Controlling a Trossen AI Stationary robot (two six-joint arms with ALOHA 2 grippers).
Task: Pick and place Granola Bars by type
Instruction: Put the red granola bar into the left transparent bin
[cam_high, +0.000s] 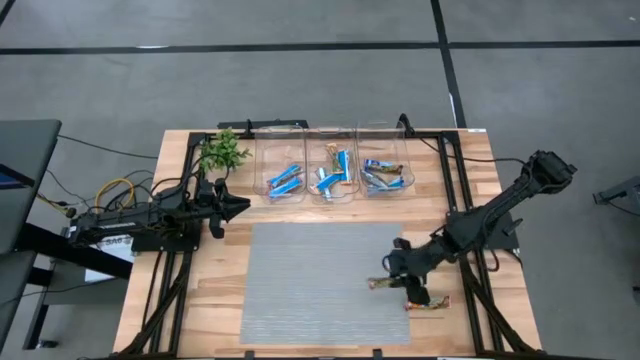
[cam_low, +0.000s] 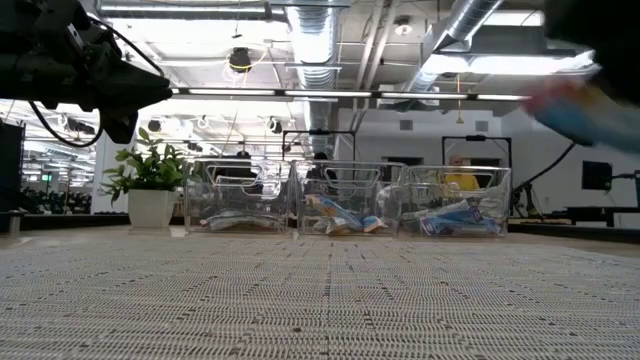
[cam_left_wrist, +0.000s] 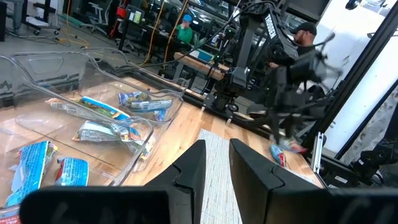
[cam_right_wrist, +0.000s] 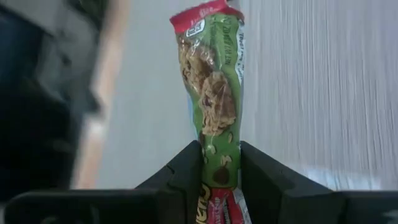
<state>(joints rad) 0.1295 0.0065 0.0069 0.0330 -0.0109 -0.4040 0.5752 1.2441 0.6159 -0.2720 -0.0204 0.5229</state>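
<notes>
**Right gripper clamps a green granola bar over the mat**

Seen from above, a wooden table (cam_high: 200, 300) carries a grey woven mat (cam_high: 320, 280) in front of three clear plastic bins in a row. The left bin (cam_high: 283, 165) holds blue-wrapped bars, the middle bin (cam_high: 333, 168) holds blue and tan ones mixed, and the right bin (cam_high: 387, 165) holds more blue-wrapped bars.

The right gripper (cam_right_wrist: 219, 163) sits over the mat's right edge, its two dark fingers pressed against the sides of a green granola bar (cam_right_wrist: 212, 81) with red ends — the bar sticks straight out past the fingertips. Another bar (cam_high: 432, 301) lies on the wood just beside the mat's right edge, close under that arm.

The left gripper (cam_left_wrist: 214, 163) waits near the table's left side, close to a small potted plant (cam_high: 222, 152). Its fingers stand slightly apart with nothing between them.
</notes>
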